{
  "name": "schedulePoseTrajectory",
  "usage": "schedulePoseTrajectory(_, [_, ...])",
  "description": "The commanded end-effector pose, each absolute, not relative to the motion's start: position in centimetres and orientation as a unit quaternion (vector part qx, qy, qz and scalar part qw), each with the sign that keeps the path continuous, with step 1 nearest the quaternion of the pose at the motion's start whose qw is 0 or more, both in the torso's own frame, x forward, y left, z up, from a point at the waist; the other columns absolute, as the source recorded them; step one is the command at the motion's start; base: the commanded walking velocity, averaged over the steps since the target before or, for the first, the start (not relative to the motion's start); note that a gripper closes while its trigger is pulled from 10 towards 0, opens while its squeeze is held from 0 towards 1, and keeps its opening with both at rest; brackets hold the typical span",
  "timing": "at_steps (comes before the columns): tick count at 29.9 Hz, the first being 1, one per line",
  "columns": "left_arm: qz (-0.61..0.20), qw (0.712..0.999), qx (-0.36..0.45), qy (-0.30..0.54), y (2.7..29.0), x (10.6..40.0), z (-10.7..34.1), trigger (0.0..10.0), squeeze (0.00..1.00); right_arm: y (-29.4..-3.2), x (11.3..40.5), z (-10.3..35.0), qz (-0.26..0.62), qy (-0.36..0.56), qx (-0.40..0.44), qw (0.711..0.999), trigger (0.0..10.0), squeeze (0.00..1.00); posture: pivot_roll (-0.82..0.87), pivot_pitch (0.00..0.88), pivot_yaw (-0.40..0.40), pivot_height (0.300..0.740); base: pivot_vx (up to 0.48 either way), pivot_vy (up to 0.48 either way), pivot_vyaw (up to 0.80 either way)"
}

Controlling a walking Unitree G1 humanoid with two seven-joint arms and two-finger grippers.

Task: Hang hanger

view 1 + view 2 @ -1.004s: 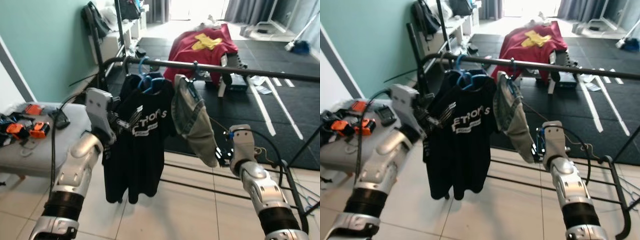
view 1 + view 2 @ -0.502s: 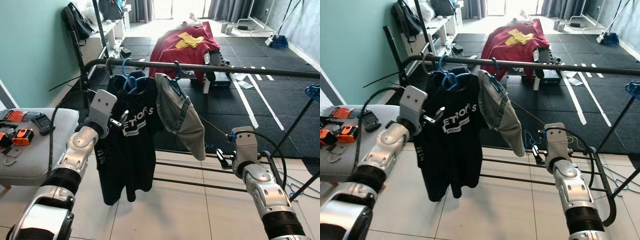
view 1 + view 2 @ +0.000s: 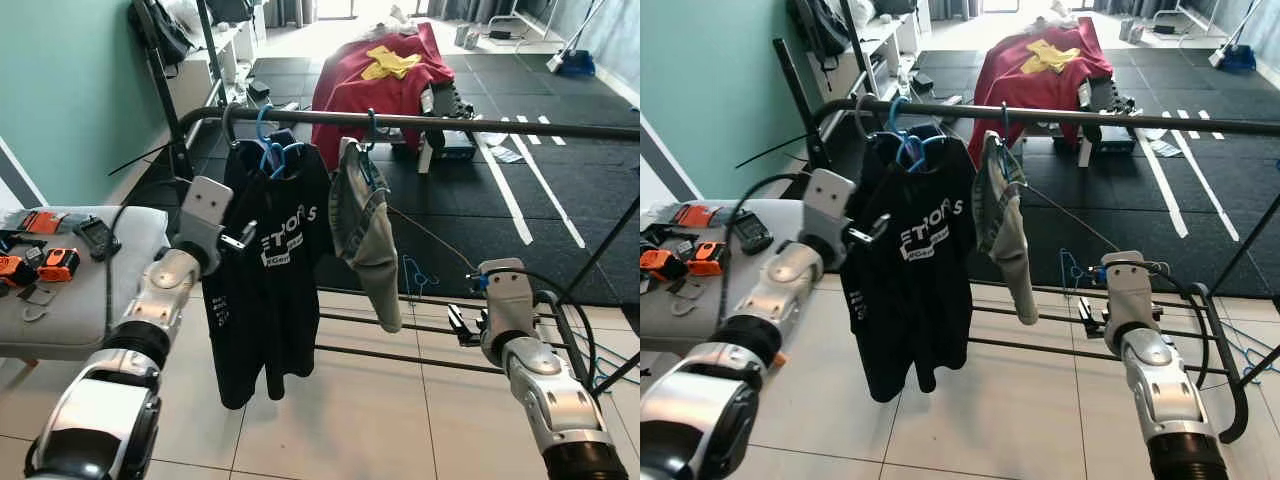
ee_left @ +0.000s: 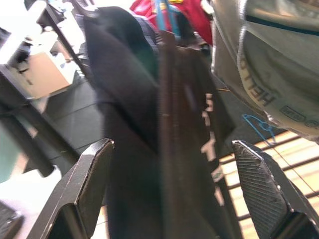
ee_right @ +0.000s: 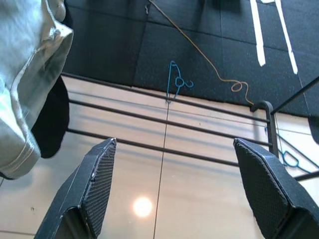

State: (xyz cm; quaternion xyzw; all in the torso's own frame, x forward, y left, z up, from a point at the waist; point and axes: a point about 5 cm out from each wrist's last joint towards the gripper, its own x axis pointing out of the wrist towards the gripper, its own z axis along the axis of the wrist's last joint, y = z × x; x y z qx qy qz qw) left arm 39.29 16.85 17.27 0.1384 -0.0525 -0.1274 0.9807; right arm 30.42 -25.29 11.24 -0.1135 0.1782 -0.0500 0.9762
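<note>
Left eye view: clothes rail (image 3: 480, 124) running across at chest height, garments hung towards its left end, likely to leave free bar on the right.
Hanger: blue hanger (image 3: 270, 150) hooked over the rail, carrying the black T-shirt (image 3: 268, 270); hook seated on the bar, so hanging judged done or nearly done.
Second garment: grey garment (image 3: 365, 235) on its own hook just right of the T-shirt, draped crooked, lower end trailing.
Left gripper (image 4: 174, 199): raised beside the T-shirt's left shoulder, black fingers (image 4: 84, 184) spread wide with the dark cloth between and ahead of them, gripping nothing; placed there probably to steady or to let go of the shirt.
Right gripper (image 5: 169, 199): low and well right of the garments, fingers spread over bare tiles and the rack's base bars (image 5: 164, 122), holding nothing; kept down, likely out of the way.
Spare hanger: another blue hanger (image 5: 174, 84) lying on the dark mat (image 5: 114, 45) beyond the base bars.
Left side: grey padded bench (image 3: 70, 300) with orange-and-black tools (image 3: 45, 265), well apart from the rail.
Background: red cloth (image 3: 375, 75) heaped over furniture behind the rail.
Risk: open fingers snagging the shirt on withdrawal, tugging the hook off the bar.
</note>
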Motion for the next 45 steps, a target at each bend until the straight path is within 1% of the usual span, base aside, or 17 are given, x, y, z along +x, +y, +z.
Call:
schedulePoseTrajectory(1, [-0.135,0.982,0.122,-0.058,16.3,39.5,17.5,10.0,0.0,-25.6,30.0,11.3,-0.057,0.184,-0.116,0.974,10.0,0.0,-0.25,0.122,0.064,0.74,0.0,0.0,0.0])
schedulePoseTrajectory(6, [-0.128,0.982,0.131,-0.048,16.2,39.6,17.4,10.0,0.0,-25.7,29.6,11.4,-0.06,0.185,-0.116,0.974,10.0,0.0,-0.26,0.132,0.071,0.74,0.0,0.0,0.0])
schedulePoseTrajectory(7, [-0.11,0.982,0.152,-0.031,16.5,39.7,17.0,8.8,0.0,-25.7,29.5,11.5,-0.062,0.186,-0.117,0.974,10.0,0.0,-0.26,0.134,0.073,0.74,0.0,0.0,0.0])
schedulePoseTrajectory(8, [-0.098,0.981,0.167,-0.019,16.8,39.7,16.7,8.8,0.0,-25.8,29.5,11.5,-0.063,0.186,-0.117,0.974,10.0,0.0,-0.26,0.134,0.073,0.74,0.0,0.0,0.0])
schedulePoseTrajectory(9, [-0.084,0.982,0.171,-0.006,17.1,39.7,16.4,2.1,0.0,-25.8,29.4,11.6,-0.064,0.185,-0.117,0.974,10.0,0.0,-0.27,0.135,0.073,0.74,0.0,0.0,0.0])
schedulePoseTrajectory(10, [-0.084,0.982,0.171,-0.006,17.1,39.7,16.4,2.1,0.0,-25.8,29.4,11.6,-0.064,0.185,-0.117,0.974,10.0,0.0,-0.27,0.135,0.073,0.74,0.0,0.0,0.0])
schedulePoseTrajectory(11, [-0.079,0.982,0.17,0.003,17.3,39.7,16.1,0.0,0.0,-25.9,29.4,11.7,-0.065,0.184,-0.117,0.974,10.0,0.0,-0.27,0.135,0.073,0.74,0.0,0.0,0.0])
schedulePoseTrajectory(19, [-0.084,0.98,0.177,0.017,16.9,39.5,15.4,0.0,0.0,-26.2,29.3,12.1,-0.072,0.184,-0.118,0.973,10.0,0.0,-0.28,0.136,0.076,0.74,0.0,0.0,0.0])
schedulePoseTrajectory(24, [-0.057,0.982,0.182,0.01,17.5,39.7,15.8,0.0,0.0,-26.2,29.4,12.3,-0.075,0.183,-0.118,0.973,10.0,0.0,-0.28,0.127,0.076,0.74,0.0,0.0,0.0])
schedulePoseTrajectory(28, [-0.016,0.988,0.145,-0.053,18.5,40.5,19.3,0.0,0.0,-26.1,29.6,12.3,-0.076,0.182,-0.117,0.973,10.0,0.0,-0.27,0.12,0.072,0.74,0.0,0.0,0.0])
schedulePoseTrajectory(30, [-0.016,0.988,0.145,-0.053,18.5,40.5,19.3,0.0,0.0,-26.1,29.6,12.3,-0.076,0.182,-0.117,0.973,10.0,0.0,-0.27,0.12,0.072,0.74,0.0,0.0,0.0])
schedulePoseTrajectory(33, [-0.021,0.988,0.108,-0.113,18.5,40.8,22.2,0.0,0.0,-25.9,29.8,12.2,-0.074,0.182,-0.116,0.974,10.0,0.0,-0.26,0.112,0.071,0.74,0.0,0.0,0.0])
schedulePoseTrajectory(35, [-0.054,0.98,0.076,-0.176,18.0,40.7,24.7,0.0,0.0,-25.5,30.1,12.1,-0.071,0.182,-0.115,0.974,10.0,0.0,-0.26,0.103,0.072,0.74,0.0,0.0,0.0])
schedulePoseTrajectory(41, [-0.081,0.966,0.087,-0.228,18.3,39.9,25.9,0.0,0.0,-25.2,30.3,12.1,-0.068,0.181,-0.112,0.975,10.0,0.0,-0.24,0.09,0.073,0.74,0.0,0.0,0.0])
schedulePoseTrajectory(43, [-0.076,0.963,0.087,-0.245,19.1,38.8,25.5,0.0,0.0,-25.2,30.4,12.0,-0.067,0.18,-0.111,0.975,10.0,0.0,-0.22,0.083,0.072,0.74,0.0,0.0,0.0])
schedulePoseTrajectory(44, [-0.07,0.961,0.084,-0.255,20.0,37.3,24.7,0.5,0.0,-25.1,30.6,12.0,-0.067,0.18,-0.11,0.975,10.0,0.0,-0.21,0.079,0.069,0.74,0.0,0.0,0.0])
schedulePoseTrajectory(45, [-0.063,0.961,0.073,-0.259,20.6,35.2,23.5,3.2,0.0,-25.1,30.8,12.0,-0.066,0.18,-0.109,0.975,10.0,0.0,-0.2,0.078,0.062,0.74,0.0,0.0,0.0])
